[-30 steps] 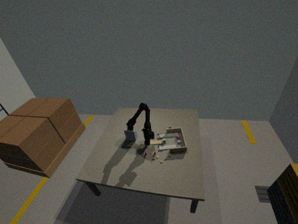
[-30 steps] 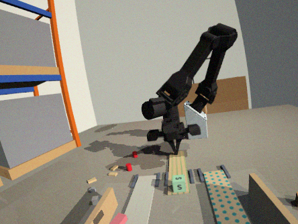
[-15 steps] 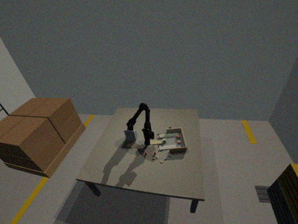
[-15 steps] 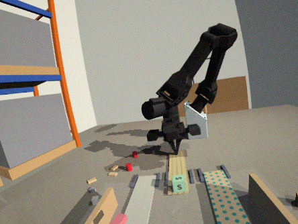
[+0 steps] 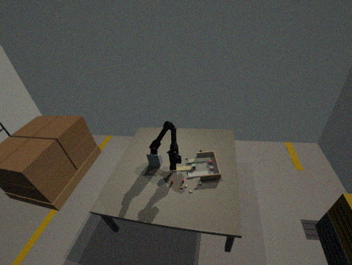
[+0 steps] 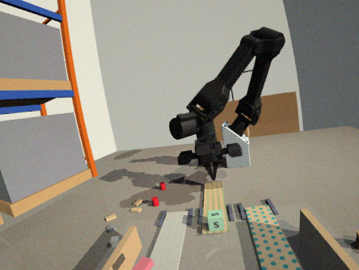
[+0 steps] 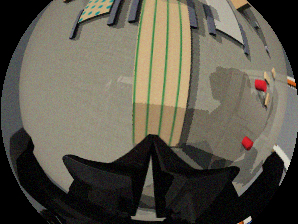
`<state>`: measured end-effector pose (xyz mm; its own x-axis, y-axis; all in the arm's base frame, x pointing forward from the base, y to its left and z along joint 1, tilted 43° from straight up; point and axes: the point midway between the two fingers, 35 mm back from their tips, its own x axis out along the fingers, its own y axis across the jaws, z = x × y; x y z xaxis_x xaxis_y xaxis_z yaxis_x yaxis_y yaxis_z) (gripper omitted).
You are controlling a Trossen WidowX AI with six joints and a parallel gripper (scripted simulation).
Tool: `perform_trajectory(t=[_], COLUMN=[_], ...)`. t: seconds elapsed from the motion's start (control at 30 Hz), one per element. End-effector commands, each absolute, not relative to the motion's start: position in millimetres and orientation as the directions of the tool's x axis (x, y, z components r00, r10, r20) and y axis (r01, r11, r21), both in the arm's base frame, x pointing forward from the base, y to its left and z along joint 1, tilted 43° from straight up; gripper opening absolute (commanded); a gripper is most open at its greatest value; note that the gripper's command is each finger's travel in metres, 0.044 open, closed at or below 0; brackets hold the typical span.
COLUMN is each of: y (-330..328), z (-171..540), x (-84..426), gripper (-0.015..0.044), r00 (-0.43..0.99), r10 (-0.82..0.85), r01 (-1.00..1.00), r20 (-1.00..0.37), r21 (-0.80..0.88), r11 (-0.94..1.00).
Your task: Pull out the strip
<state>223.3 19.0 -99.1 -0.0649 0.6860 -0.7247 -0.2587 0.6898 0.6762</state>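
Observation:
The labelled green cube (image 5: 193, 167) (image 6: 215, 220), marked S, rests on the green-striped strip (image 5: 183, 168) (image 6: 214, 198) (image 7: 161, 75), near the end away from the arm's base. It is out of the wrist view. My gripper (image 5: 173, 170) (image 6: 213, 179) (image 7: 152, 138) is shut, fingertips together and pointing down at the strip's end nearest the base, with nothing seen between them. Contact with the strip is hard to tell. A white strip (image 5: 197, 174) (image 6: 171, 230) (image 7: 227, 22) and a teal-dotted strip (image 5: 200, 160) (image 6: 271, 234) (image 7: 97, 9) lie on either side.
Dark guide rails (image 6: 230, 212) (image 7: 134, 10) flank the strips. A wooden-walled tray (image 5: 216, 160) (image 6: 131, 244) surrounds their far part; a pink block (image 6: 143, 263) is inside. Two red cylinders (image 6: 162, 186) (image 7: 247, 143) and small wooden pieces (image 6: 110, 217) lie beside the white strip's side.

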Motion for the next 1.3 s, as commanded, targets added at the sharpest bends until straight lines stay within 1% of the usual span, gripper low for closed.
perform_trajectory(t=[0.0,0.1,0.27,0.67,1.27], y=[0.6,0.6,8.7,13.4,22.2], z=[-83.6,-83.6,-79.5,-69.3,-51.9], x=[232.1,232.1,255.6,293.9,354.3], gripper=[0.0000,0.0000,0.0131,0.0440,0.0440], r00=[-0.059,-0.059,-0.058,-0.056,-0.053], r10=[0.676,0.676,0.677,0.677,0.678], r01=[-0.268,-0.268,-0.263,-0.264,-0.267], r20=[-0.734,-0.734,-0.734,-0.733,-0.733], r21=[0.664,0.664,0.665,0.665,0.665], r11=[0.698,0.698,0.699,0.698,0.698])
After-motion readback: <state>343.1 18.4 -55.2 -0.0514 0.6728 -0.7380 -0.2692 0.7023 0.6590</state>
